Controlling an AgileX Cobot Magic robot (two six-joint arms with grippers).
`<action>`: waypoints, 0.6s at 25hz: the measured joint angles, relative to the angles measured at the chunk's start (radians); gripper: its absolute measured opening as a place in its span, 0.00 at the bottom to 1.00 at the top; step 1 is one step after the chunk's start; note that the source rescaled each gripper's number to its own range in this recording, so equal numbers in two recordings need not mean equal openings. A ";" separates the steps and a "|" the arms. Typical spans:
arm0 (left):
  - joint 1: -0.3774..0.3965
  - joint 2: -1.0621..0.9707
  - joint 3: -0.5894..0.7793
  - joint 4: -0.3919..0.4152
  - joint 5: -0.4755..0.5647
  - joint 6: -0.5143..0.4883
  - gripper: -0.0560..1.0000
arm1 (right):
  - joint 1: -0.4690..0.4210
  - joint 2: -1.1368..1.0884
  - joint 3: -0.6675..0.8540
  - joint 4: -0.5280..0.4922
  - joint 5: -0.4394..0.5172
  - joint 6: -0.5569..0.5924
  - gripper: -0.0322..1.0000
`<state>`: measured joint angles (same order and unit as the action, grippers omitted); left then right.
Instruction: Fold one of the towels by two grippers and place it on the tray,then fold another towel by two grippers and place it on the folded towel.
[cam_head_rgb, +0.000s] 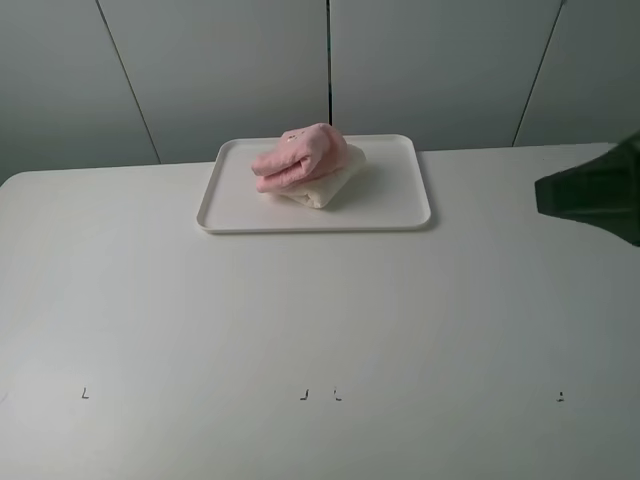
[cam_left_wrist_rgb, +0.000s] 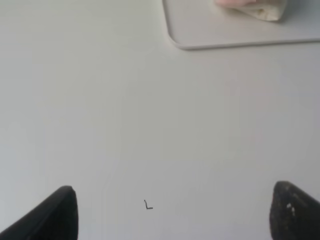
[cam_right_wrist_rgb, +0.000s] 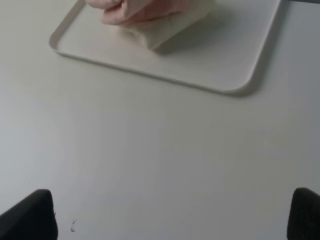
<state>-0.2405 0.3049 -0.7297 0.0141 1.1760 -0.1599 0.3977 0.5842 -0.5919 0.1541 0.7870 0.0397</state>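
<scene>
Pink towel (cam_head_rgb: 300, 157), folded, lies on top of the folded cream towel (cam_head_rgb: 326, 183); both sit on the white tray (cam_head_rgb: 390, 200), near its middle as the exterior high view shows it. The cream towel shows only as an edge under and beside the pink one; the rest is covered.

Left wrist view: only a corner of the tray (cam_left_wrist_rgb: 176, 37) appears, with the cream towel's end (cam_left_wrist_rgb: 267, 11) and a sliver of pink (cam_left_wrist_rgb: 235, 2), both cut by the frame edge. Right wrist view: more of the tray (cam_right_wrist_rgb: 240, 75) is visible, including its near rim, with the pink towel (cam_right_wrist_rgb: 145, 10) cropped at the frame edge and the cream towel (cam_right_wrist_rgb: 165, 30) below it.

Left gripper (cam_left_wrist_rgb: 172, 212): fingers spread wide, nothing between them, over bare table (cam_head_rgb: 320, 320) well apart from the tray. A small L-shaped mark (cam_left_wrist_rgb: 148, 205) lies on the table between the fingertips. This gripper is not seen in the exterior high view.

Right gripper (cam_right_wrist_rgb: 172, 215): also spread wide and empty, well apart from the tray. The exterior high view shows only a dark blurred shape (cam_head_rgb: 595, 190) at its right edge, right of the tray; details cannot be made out.
</scene>
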 joint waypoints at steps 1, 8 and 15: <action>0.000 -0.033 0.000 -0.005 0.018 -0.002 0.99 | 0.000 -0.059 0.009 -0.003 0.042 0.008 1.00; 0.000 -0.237 0.000 -0.014 0.047 -0.010 0.99 | 0.000 -0.442 0.020 -0.031 0.331 0.038 1.00; 0.000 -0.298 0.008 -0.014 0.049 -0.010 0.99 | 0.000 -0.581 0.022 -0.064 0.432 0.013 1.00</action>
<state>-0.2405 0.0065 -0.7212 0.0000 1.2249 -0.1696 0.3977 0.0036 -0.5700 0.0903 1.2189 0.0527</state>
